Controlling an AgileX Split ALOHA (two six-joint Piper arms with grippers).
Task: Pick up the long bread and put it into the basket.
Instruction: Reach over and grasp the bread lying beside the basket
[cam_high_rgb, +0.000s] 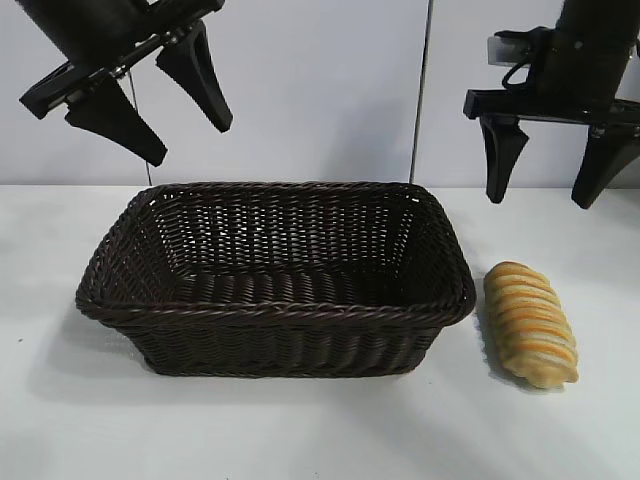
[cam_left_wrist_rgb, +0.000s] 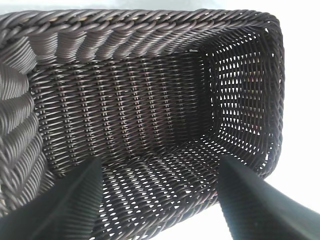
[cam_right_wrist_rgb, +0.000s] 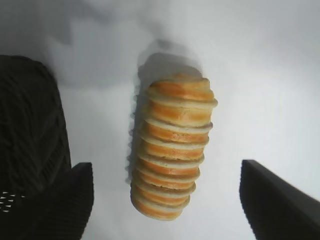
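Hung right claw (cam_high_rgb: 560, 180) wide open above long bread (cam_high_rgb: 530, 322) on tabletop (cam_high_rgb: 300, 430) beside basket (cam_high_rgb: 275, 310). Left claw (cam_high_rgb: 150, 100) open, idle. Next: needed to drop and pinch.

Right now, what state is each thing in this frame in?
Dark brown woven wicker basket: upright, empty.
Striped golden-tan long bread: lying on the table beside the basket, not held.
Left gripper: jaws open, empty, above the basket.
Right gripper: jaws open, empty, above the bread.
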